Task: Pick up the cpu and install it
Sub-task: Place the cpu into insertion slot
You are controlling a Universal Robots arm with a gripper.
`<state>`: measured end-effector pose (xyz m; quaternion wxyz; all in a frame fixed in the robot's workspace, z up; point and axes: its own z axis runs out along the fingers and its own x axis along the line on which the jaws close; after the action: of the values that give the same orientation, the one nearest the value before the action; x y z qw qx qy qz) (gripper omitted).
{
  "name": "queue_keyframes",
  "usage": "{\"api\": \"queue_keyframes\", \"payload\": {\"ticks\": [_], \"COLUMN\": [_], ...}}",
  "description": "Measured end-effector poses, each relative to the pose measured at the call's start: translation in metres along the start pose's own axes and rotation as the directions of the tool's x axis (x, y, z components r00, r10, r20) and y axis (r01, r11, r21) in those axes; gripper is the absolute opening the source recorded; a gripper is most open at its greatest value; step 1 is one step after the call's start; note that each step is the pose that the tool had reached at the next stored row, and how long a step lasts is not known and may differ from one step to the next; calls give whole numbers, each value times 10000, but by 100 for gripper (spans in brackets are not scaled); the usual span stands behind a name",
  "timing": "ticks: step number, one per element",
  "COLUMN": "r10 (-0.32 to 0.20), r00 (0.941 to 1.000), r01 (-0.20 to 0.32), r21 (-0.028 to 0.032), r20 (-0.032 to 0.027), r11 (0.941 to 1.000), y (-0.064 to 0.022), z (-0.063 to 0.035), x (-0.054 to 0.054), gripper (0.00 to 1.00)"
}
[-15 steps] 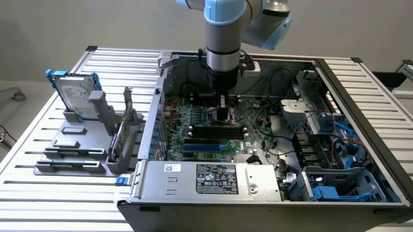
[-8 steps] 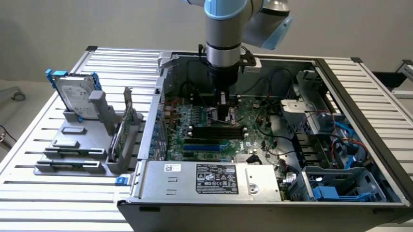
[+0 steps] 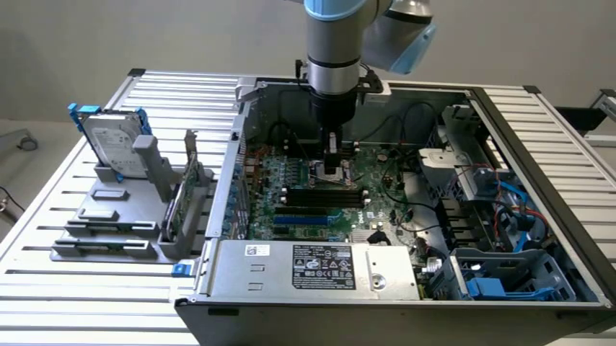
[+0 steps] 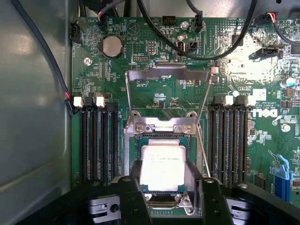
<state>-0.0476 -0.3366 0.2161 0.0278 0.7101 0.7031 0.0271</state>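
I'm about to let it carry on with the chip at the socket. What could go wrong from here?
The chip sits at the socket, right at the gripper; I can't tell whether it lies flat, and a tilt could bend contacts. The open metal plate and its thin lever stand close by and could snag the gripper. Black cables run nearby and might catch the arm.

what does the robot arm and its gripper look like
The arm is a round silver-grey tube with light blue caps on its joints. Lower down it narrows into a black cylindrical wrist section. The gripper below that is slim and black.
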Motion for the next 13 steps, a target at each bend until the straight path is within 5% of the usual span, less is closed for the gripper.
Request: {"api": "queue_keyframes", "payload": {"ticks": [8,13], "r10": [0,0], "r00": [10000,10000], "r01": [0,0], "r21": [1,23], "r20": [2,2], "r11": [10000,10000], "y": [-226,-356], "z": [-30,-52], "x": [-83,-114], "gripper": [12,11]}}
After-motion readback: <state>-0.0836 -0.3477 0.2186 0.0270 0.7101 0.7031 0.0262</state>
